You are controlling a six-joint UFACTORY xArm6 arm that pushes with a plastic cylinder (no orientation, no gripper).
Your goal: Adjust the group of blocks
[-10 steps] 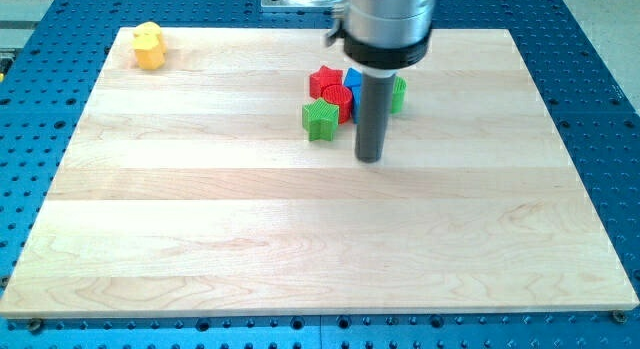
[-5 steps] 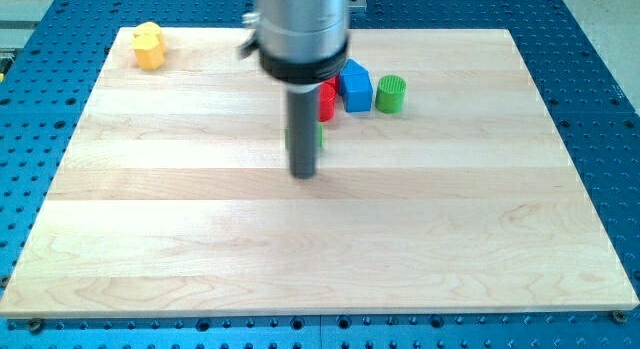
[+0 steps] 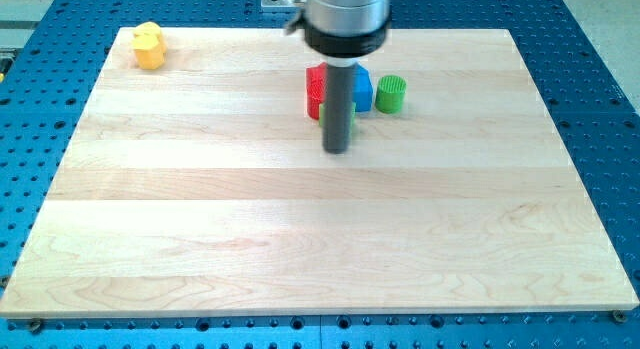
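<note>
One upright rod, my tip (image 3: 337, 149) just in front of red block (image 3: 316, 90).

no readable text (none anywhere), no labels

1 camera looks down at a slant from beyond the bottom edge of the wooden board (image 3: 300, 239), facing its far edge, far enough that the whole board and surrounding blue perforated table (image 3: 600, 49) show.
</note>
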